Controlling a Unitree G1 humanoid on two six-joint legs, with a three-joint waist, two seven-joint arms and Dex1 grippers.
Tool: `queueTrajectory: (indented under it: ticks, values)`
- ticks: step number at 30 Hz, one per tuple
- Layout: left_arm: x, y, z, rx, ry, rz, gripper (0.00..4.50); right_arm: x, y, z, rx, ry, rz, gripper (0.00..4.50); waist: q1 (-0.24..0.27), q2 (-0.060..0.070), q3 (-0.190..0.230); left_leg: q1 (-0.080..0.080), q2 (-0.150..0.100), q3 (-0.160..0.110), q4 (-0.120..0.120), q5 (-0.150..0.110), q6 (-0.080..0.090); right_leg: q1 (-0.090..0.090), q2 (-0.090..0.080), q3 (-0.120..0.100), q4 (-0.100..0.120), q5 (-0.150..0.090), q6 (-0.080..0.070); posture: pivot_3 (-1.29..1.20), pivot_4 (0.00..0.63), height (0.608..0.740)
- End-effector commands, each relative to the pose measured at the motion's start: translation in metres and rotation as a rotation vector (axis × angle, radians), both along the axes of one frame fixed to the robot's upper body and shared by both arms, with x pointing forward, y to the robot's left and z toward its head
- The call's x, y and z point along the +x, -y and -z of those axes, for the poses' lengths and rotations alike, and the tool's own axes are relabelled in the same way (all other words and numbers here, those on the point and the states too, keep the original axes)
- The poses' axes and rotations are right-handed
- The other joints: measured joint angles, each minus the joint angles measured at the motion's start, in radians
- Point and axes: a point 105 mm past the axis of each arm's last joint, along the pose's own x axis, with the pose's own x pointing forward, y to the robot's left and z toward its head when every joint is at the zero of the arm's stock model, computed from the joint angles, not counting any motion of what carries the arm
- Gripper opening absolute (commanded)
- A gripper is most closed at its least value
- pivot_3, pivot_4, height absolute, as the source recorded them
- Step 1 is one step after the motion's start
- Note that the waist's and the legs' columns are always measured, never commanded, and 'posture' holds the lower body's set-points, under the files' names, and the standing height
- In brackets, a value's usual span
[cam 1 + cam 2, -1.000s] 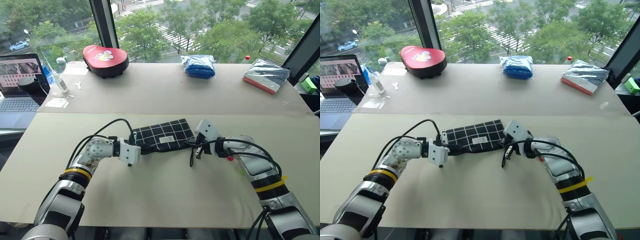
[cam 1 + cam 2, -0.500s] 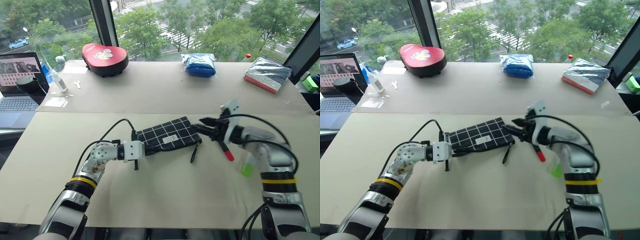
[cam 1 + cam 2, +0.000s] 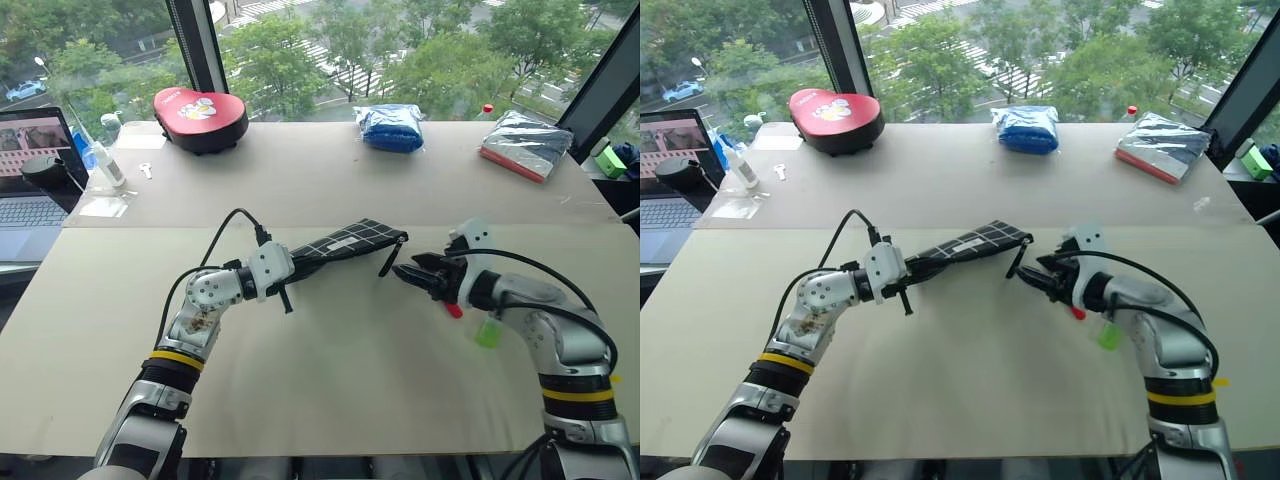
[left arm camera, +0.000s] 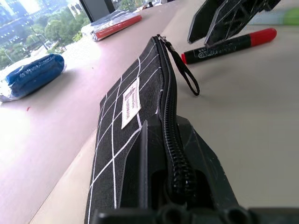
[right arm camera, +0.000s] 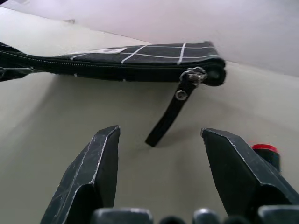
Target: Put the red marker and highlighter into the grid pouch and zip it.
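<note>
The grid pouch [image 3: 345, 245] is lifted at its left end and turned onto its edge, zipper side facing me. My left gripper [image 3: 281, 270] is shut on that left end [image 4: 170, 154]. The zipper slider [image 5: 198, 74] sits at the pouch's right end, with the black pull cord [image 5: 170, 114] hanging down. My right gripper [image 3: 405, 274] stands open just right of the cord, apart from it, nothing between its fingers [image 5: 103, 158]. The red marker [image 4: 229, 44] lies on the table under the right gripper. The green highlighter [image 3: 488, 333] lies beside the right forearm.
On the far table sit a red heart-shaped case [image 3: 200, 105], a blue bag [image 3: 390, 127] and a silver packet with a red edge [image 3: 528, 147]. A laptop [image 3: 30, 170] and a small bottle [image 3: 103, 163] stand at the left. A seam [image 3: 150, 226] joins the two tables.
My right gripper opened, let go at the pouch's zipper end and drew back to the right. My left gripper rose and rolled, tipping the pouch onto its edge.
</note>
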Motion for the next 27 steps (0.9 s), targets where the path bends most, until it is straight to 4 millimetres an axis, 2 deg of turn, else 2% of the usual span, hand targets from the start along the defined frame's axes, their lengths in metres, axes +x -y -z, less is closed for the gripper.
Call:
queueTrajectory:
  ticks: [1,10,13,14,16,19,20,24,27]
  values:
    - [0.000,0.003,-0.015,-0.017,0.049,0.001,0.00,0.016,0.005,-0.006,-0.003,0.041,0.072,3.09,0.001,0.000,0.000,0.000,0.000,0.000,0.000,0.000,0.000,0.000,0.000,0.000,0.000,0.000,0.000,0.00,0.150,0.740]
    - [-0.002,0.004,-0.016,-0.032,0.043,-0.005,0.00,0.032,0.002,0.000,0.006,0.021,0.103,3.09,-0.001,0.000,0.000,-0.001,0.000,0.000,0.000,0.000,0.000,0.000,0.000,0.000,0.000,0.000,0.000,0.00,0.150,0.740]
    - [-0.002,0.004,-0.016,-0.032,0.042,-0.006,0.00,0.036,-0.002,-0.003,0.023,0.030,0.107,2.36,-0.006,0.000,0.000,-0.001,0.000,0.000,-0.001,0.000,0.000,-0.001,0.000,0.000,0.000,0.000,0.000,0.00,0.150,0.740]
    - [-0.003,0.005,-0.016,-0.032,0.041,-0.005,0.00,0.037,-0.004,-0.004,0.031,0.034,0.099,2.03,-0.007,0.000,0.000,-0.001,0.000,0.000,-0.001,0.000,0.000,-0.001,0.000,0.000,0.000,0.000,0.000,0.00,0.150,0.740]
    - [-0.002,0.005,-0.016,-0.033,0.040,-0.006,0.00,0.039,-0.009,-0.004,0.048,0.030,0.082,1.09,-0.007,0.000,0.000,-0.002,0.000,0.000,-0.001,0.000,-0.001,-0.003,0.000,0.000,0.001,0.000,0.000,0.00,0.150,0.740]
    - [-0.003,0.005,-0.014,-0.034,0.036,-0.009,0.00,0.035,-0.012,-0.005,0.054,0.030,0.049,0.22,-0.007,0.000,0.000,-0.006,0.000,0.000,0.000,0.001,-0.002,-0.006,0.000,0.000,0.001,0.000,0.000,0.00,0.150,0.740]
    - [-0.003,0.005,-0.014,-0.034,0.036,-0.010,0.00,0.034,-0.012,-0.005,0.054,0.032,0.040,0.04,-0.007,0.000,0.000,-0.008,0.000,0.000,0.000,0.001,-0.002,-0.008,0.000,0.000,0.001,0.000,0.000,0.00,0.150,0.740]
    - [-0.002,0.005,-0.013,-0.034,0.034,-0.015,0.00,0.034,-0.008,-0.009,0.064,0.042,0.049,0.04,-0.008,0.000,0.000,-0.010,0.000,0.000,0.000,0.004,-0.006,-0.009,0.000,0.000,0.002,0.000,0.000,0.00,0.150,0.740]
    - [-0.001,0.006,-0.013,-0.037,0.034,-0.018,0.00,0.032,-0.015,-0.012,0.086,0.055,0.019,0.04,-0.008,0.000,0.000,-0.010,0.000,0.000,0.000,0.004,-0.006,-0.009,0.000,0.000,0.002,0.001,0.000,0.00,0.150,0.740]
